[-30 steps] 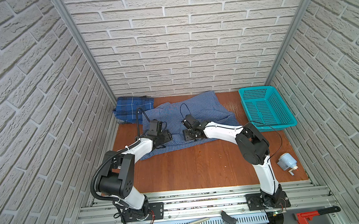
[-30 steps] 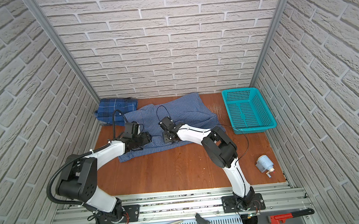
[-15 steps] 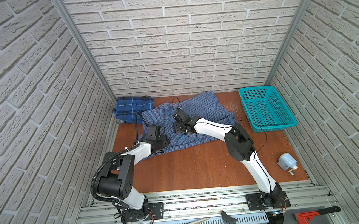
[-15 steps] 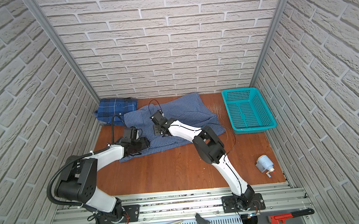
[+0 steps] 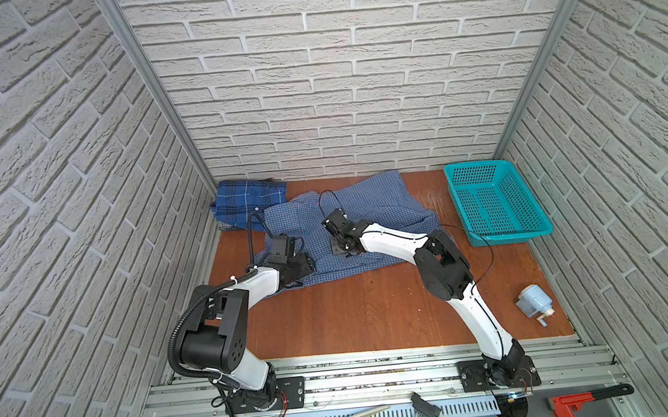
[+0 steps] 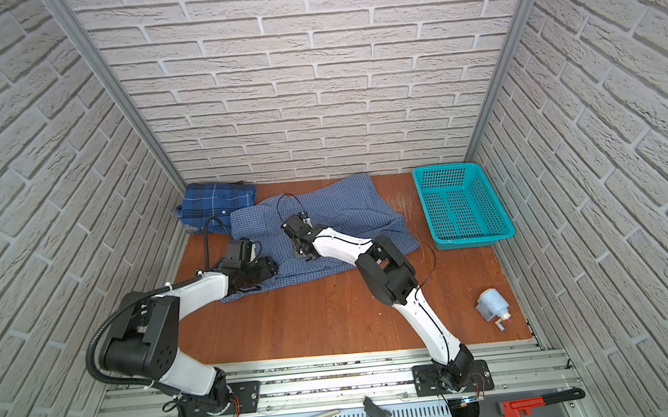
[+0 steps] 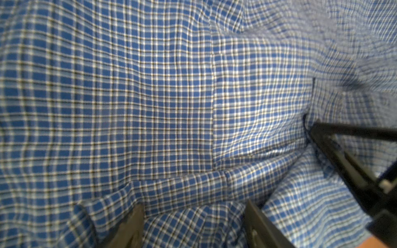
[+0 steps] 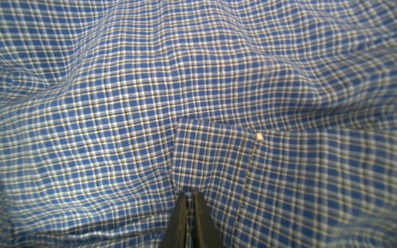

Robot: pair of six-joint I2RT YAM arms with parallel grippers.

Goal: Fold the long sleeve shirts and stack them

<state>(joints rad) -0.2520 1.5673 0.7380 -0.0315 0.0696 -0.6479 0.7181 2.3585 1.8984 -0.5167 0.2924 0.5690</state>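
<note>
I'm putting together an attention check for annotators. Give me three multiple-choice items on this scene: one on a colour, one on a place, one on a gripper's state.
1. What colour is the perforated basket?
A. red
B. teal
C. white

2. Where does the dark plaid shirt lie?
A. inside the basket
B. folded in the back left corner of the table
C. at the front edge, by the rail

3. What is the state of the right gripper?
A. wide open in the air
B. shut on a flap of the small-check shirt
C. shut on the basket's rim

Answers:
1 B: both top views show teal plastic.
2 B: it sits folded by the back wall, at the left.
3 B: in the right wrist view the fingers are together, with a cloth flap pinched between them.
</note>
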